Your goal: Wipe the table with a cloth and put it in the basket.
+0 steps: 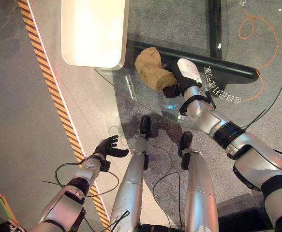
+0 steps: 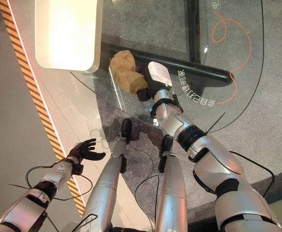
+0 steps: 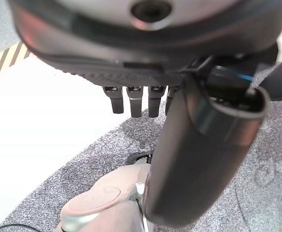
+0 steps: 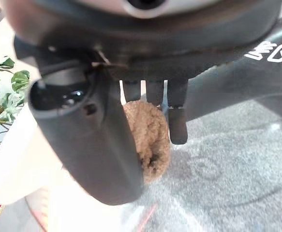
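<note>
Your cloth (image 1: 153, 68) is a tan, crumpled wad sitting on the glass tabletop (image 1: 145, 104), close to the tabletop's rounded edge and just beside the corner of a white rounded slab (image 1: 95, 34). It lies bunched up rather than spread flat.

Right robot hand (image 1: 172, 89): the dark fingers are on the cloth's near side, touching it. From the right wrist view you see the fingers (image 4: 177, 118) bent down over the brown wad with the thumb (image 4: 90, 145) alongside it, so the hand is closed around the cloth. A white cover sits on the back of this hand.

Left robot hand (image 1: 107, 146): it hangs at about tabletop height at the robot's left side, clear of the glass, over the pale floor near the striped tape. Fingers are spread and relaxed, nothing in them. The left wrist view shows the fingertips (image 3: 135, 104) hanging straight with the floor and the robot's own leg and foot beyond.

Surface: the tabletop is clear glass; you look through it to speckled grey carpet (image 1: 179, 19) and a dark bar (image 1: 213, 67) of the frame beneath. White characters are printed on the glass beside the right wrist; they are not readable from here.

Room: an orange-and-black hazard stripe (image 1: 49, 82) runs along the floor to the left, next to a pale strip. An orange printed line loops on the glass. Green plant leaves (image 4: 3, 89) show in the right wrist view.
</note>
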